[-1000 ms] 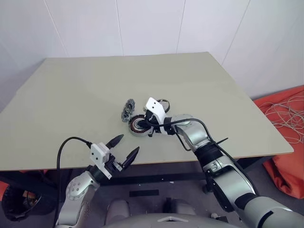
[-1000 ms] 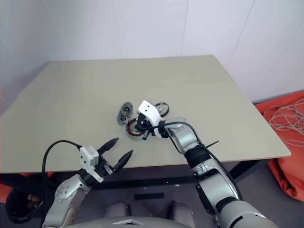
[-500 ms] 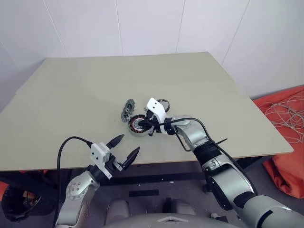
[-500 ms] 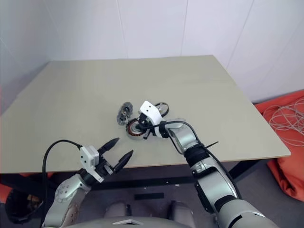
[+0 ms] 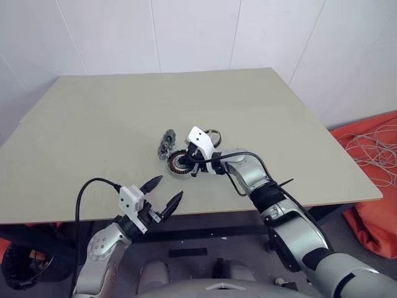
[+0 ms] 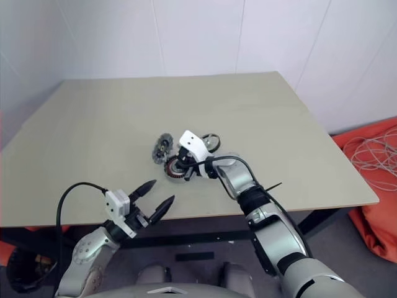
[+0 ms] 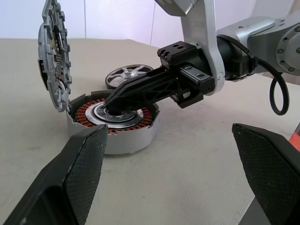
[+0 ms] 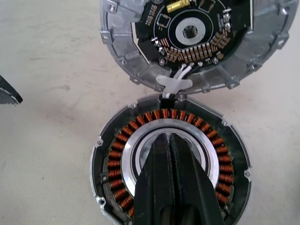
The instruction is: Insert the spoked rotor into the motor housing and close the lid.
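At the silver centre of the motor housing (image 8: 168, 166), the right gripper (image 8: 169, 140) rests its tips with both fingers pressed together, pinching nothing. Its arm reaches in from the right, angled slightly downward. The lid (image 7: 54, 54) stands tilted on edge against the housing's far side, joined to it by white wires. The spoked rotor (image 7: 129, 75) lies flat just behind the housing. Near the table (image 5: 93, 124) front edge, the left gripper (image 5: 162, 191) hovers, fingers spread, empty.

Right fingers (image 5: 184, 161) slightly farther left
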Robot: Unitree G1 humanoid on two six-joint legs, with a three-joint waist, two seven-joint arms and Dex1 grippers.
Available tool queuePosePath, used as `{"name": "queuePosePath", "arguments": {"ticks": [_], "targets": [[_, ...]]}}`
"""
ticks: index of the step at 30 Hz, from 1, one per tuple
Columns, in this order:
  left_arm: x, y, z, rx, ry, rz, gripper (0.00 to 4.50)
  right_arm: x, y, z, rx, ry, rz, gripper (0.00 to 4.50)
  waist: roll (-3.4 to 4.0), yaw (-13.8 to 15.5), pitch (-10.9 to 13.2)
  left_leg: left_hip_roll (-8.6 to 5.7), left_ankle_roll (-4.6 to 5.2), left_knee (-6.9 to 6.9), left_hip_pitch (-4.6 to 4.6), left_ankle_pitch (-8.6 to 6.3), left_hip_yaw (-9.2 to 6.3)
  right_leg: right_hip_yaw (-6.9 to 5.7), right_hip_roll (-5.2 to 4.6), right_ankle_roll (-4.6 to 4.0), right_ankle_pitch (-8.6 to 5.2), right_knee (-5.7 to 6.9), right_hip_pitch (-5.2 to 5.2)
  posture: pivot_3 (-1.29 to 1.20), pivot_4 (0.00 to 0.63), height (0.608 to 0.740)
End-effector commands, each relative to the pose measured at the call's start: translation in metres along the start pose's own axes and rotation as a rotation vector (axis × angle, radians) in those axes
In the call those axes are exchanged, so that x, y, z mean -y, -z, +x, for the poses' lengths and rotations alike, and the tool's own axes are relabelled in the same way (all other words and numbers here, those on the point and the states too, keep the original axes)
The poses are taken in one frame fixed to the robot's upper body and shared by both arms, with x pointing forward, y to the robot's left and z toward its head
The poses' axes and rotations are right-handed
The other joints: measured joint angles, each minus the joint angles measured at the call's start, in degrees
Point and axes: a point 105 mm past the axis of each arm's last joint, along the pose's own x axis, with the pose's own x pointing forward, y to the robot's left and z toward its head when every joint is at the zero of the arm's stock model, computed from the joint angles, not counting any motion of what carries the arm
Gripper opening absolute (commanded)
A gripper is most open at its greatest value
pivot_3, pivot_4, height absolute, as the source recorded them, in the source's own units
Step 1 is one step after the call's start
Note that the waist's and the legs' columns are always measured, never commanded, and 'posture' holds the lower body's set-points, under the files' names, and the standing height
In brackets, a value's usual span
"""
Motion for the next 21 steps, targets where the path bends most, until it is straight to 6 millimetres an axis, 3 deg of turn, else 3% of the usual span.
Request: {"name": "queuePosePath", "arguments": {"ticks": [1,11,21], "targets": [[0.002,-0.014,0.004,0.042,0.014,0.033,4.50,0.002,-0.016,0.001,0.037,0.000,-0.045,0.03,0.00,0.0,0.0,0.00,0.00,0.00,0.00,0.00,0.00,0.00,0.00,0.00,0.00,0.00,0.00,0.00,0.000,0.740],[-0.001,-0.011,-0.002,0.036,0.011,0.034,4.50,0.007,-0.021,-0.002,0.065,0.019,-0.043,0.03,0.00,0.0,0.0,0.00,0.00,0.00,0.00,0.00,0.00,0.00,0.00,-0.01,0.01,0.00,0.00,0.00,0.000,0.740],[-0.001,-0.013,0.002,0.043,0.009,0.031,4.50,0.053,-0.038,-0.039,0.139,0.212,-0.013,0.03,0.01,0.0,0.0,0.00,0.00,0.00,0.01,0.00,0.00,0.00,0.00,-0.09,0.05,0.01,0.00,0.00,0.000,0.740]]}}
